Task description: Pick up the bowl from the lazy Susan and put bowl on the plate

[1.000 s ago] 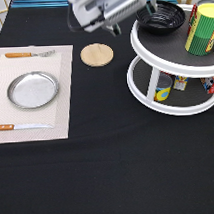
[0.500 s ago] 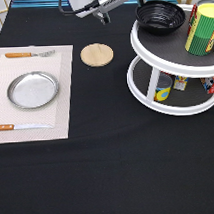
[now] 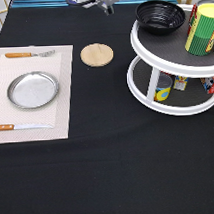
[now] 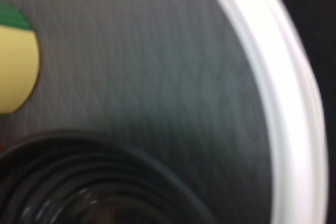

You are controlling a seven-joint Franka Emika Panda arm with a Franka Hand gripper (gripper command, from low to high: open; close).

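Note:
The glossy black ribbed bowl (image 3: 160, 15) sits on the top shelf of the white two-tier lazy Susan (image 3: 158, 53) at the exterior view's top right. The wrist view shows the bowl's ribbed wall (image 4: 97, 185) close by, the dark shelf and the white rim (image 4: 289, 110). The silver plate (image 3: 33, 89) lies empty on a pale placemat at the exterior view's left. Only a part of my gripper (image 3: 107, 7) shows at the exterior view's top edge, left of the bowl and apart from it. It holds nothing that I can see.
A yellow and green can (image 3: 201, 27) stands beside the bowl on the top shelf. Small containers (image 3: 163, 87) stand on the lower shelf. A tan wooden disc (image 3: 96, 54) lies between the placemat (image 3: 62, 111) and the turntable. A fork (image 3: 29, 54) and a knife (image 3: 20, 126) flank the plate.
The arm has drawn back toward the exterior view's top edge and mostly left the frame. The bowl, partly covered before, now shows fully and has not moved.

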